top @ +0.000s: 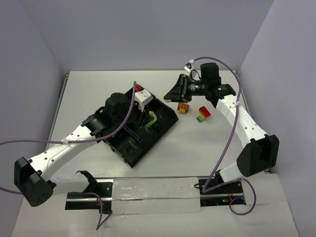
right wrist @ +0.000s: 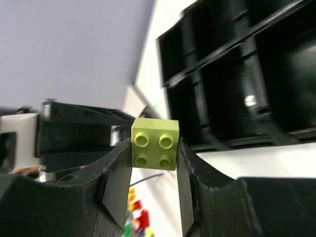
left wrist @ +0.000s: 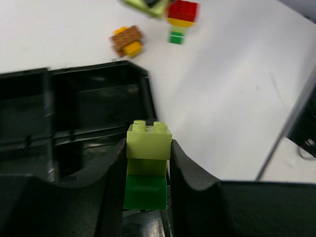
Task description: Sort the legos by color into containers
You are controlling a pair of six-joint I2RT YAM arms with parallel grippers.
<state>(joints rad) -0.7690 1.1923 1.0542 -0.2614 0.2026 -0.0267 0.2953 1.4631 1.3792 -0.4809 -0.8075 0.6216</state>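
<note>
Light, stiff, probably slick bricks, best pinched on flat sides: left gripper [left wrist: 147, 159] clamps a lime-on-green stack [left wrist: 148, 142], right gripper [right wrist: 154, 154] a lime brick [right wrist: 155, 143], both lower centre.

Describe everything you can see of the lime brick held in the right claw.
The lime brick is a small square piece of glossy pale yellow-green plastic, with four round studs, two by two, facing the wrist camera. The right claw pinches its opposite sides between two black fingers, holding it clear of the black tray.
</note>
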